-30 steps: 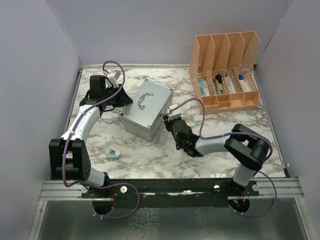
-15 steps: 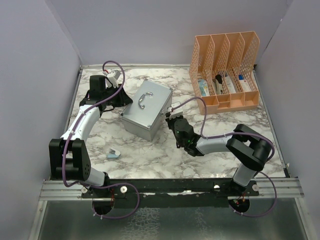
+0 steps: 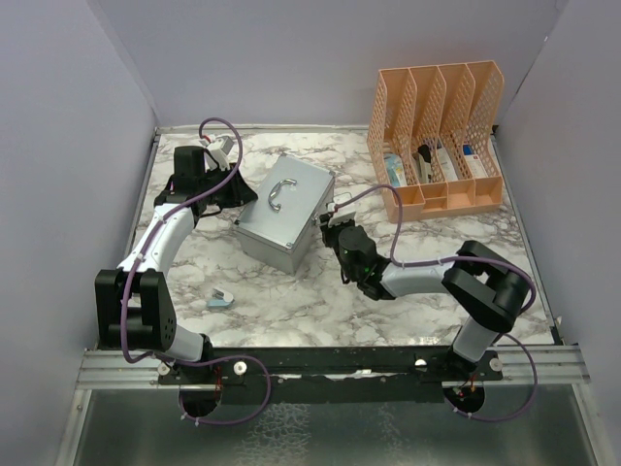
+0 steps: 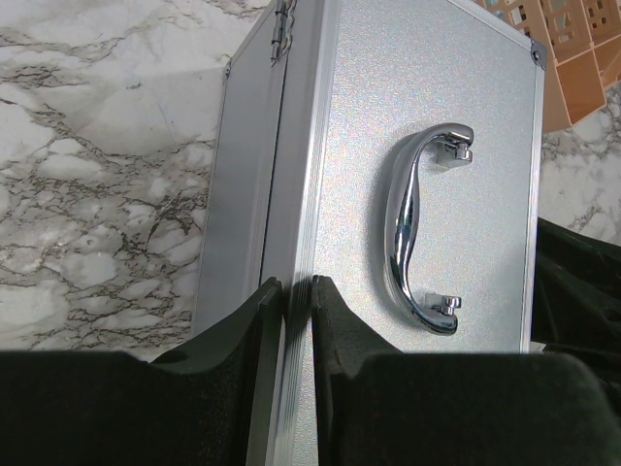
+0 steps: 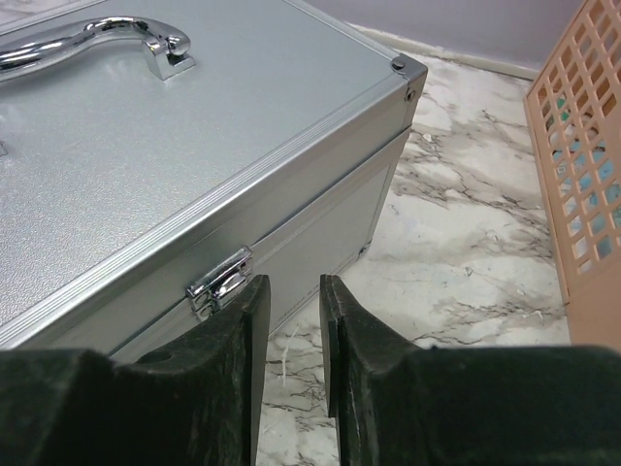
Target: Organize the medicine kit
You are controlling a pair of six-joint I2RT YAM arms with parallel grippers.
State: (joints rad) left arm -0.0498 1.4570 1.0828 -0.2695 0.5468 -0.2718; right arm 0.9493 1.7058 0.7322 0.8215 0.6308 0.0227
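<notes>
Kit pos: medicine kit (image 3: 309,206) sits mid-table on the marble table (image 3: 291,301), betw. the two grippers, lid down.
Long axis: runs diag., far end to near-left in top view; handle (image 3: 281,194) lies along it, flat on lid.
Facing: latch side (long wall) points right/near, twd right arm; hinge side points left, twd left arm.
L end effector: left gripper (image 4: 296,291) at kit's hinge-side top edge, fingers drawn in on the alu rim strip, which fills the slit betw. them; one finger on rear-wall side, other on lid side.
R end effector: right gripper (image 5: 294,286) low in front of latch wall, fingers a narrow slit apart, nothing betw. them; its left finger tip just beside the latch (image 5: 219,282), contact can't tell.
Top view only: whole layout; orange organizer (image 3: 437,136) far right w/ items in its slots, well apart from kit; small pale-blue item (image 3: 220,300) on table near left arm, too small to ID. Latch and hinges not readable here.
L wrist only: hinge (image 4: 282,15) on rear wall, seam line of lid, full curve of handle.
R wrist only: latch looks flat against front wall, across the lid seam; lid corner rivet; organizer mesh at right edge.
</notes>
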